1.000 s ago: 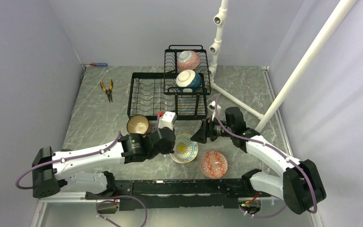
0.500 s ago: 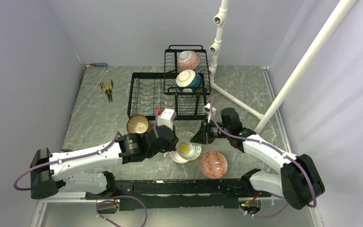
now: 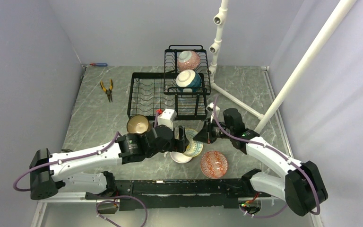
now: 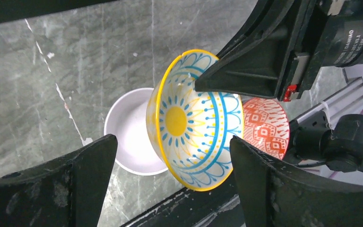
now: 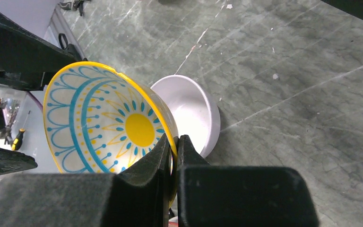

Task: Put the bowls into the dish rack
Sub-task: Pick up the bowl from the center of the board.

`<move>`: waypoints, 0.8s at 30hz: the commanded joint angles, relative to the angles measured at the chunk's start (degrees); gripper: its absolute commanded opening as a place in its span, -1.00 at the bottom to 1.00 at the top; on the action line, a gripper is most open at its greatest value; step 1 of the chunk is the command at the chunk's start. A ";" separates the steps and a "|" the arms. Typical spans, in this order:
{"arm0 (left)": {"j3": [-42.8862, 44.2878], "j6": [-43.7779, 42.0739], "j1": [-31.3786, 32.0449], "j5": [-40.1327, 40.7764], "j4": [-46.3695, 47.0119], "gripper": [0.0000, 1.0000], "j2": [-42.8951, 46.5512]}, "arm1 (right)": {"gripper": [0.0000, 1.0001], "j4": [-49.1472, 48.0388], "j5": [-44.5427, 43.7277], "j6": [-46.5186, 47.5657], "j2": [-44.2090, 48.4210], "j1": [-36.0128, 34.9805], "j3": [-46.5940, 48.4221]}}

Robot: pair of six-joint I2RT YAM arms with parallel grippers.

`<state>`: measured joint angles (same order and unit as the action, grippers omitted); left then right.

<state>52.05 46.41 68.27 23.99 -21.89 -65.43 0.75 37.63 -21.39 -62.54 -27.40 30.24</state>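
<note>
A bowl with a yellow rim and a blue-and-yellow sun pattern (image 3: 194, 148) (image 4: 194, 123) (image 5: 108, 118) hangs tilted over a plain white bowl (image 3: 179, 157) (image 4: 130, 132) (image 5: 194, 111). My right gripper (image 3: 199, 138) (image 5: 175, 142) is shut on its rim. My left gripper (image 3: 182, 140) (image 4: 172, 146) stands open on either side of that bowl, not touching it. A red-patterned bowl (image 3: 213, 164) (image 4: 264, 125) and a brown bowl (image 3: 138, 125) rest on the table. The black dish rack (image 3: 149, 92) holds a pink bowl (image 3: 188, 60) and a teal-and-white bowl (image 3: 188, 80) in its raised basket.
Orange-handled pliers (image 3: 107, 88) lie at the far left of the table, and a small screwdriver (image 3: 97, 64) sits by the back wall. A white pipe stand (image 3: 217, 42) rises right of the rack, with a slanted pipe (image 3: 302, 61) crossing above my right arm.
My left gripper has opened and let go of the sun-patterned bowl. My right gripper has shut on its rim, and the bowl now sits tilted off the white bowl.
</note>
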 commanded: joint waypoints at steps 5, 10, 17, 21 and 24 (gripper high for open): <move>-6.69 2.73 -8.72 -17.95 9.81 0.89 2.76 | -1.00 2.24 -2.90 2.55 4.61 0.15 4.16; -12.73 5.89 -14.64 -29.40 19.42 0.89 3.44 | -1.00 3.12 -3.76 2.88 5.50 0.11 4.75; -20.47 11.07 -20.61 -41.78 35.06 0.89 5.12 | -1.00 3.13 -3.31 2.52 6.19 0.15 5.70; -20.95 12.04 -21.10 -44.23 37.85 0.89 3.35 | -1.00 2.79 -2.29 2.24 6.21 0.12 6.23; -19.79 12.03 -21.17 -46.52 39.37 0.89 0.31 | -1.00 3.04 -1.82 2.03 6.29 0.13 6.64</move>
<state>30.83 56.95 47.33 -16.34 10.09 -62.26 7.14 33.54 -18.63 -58.15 -27.35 33.19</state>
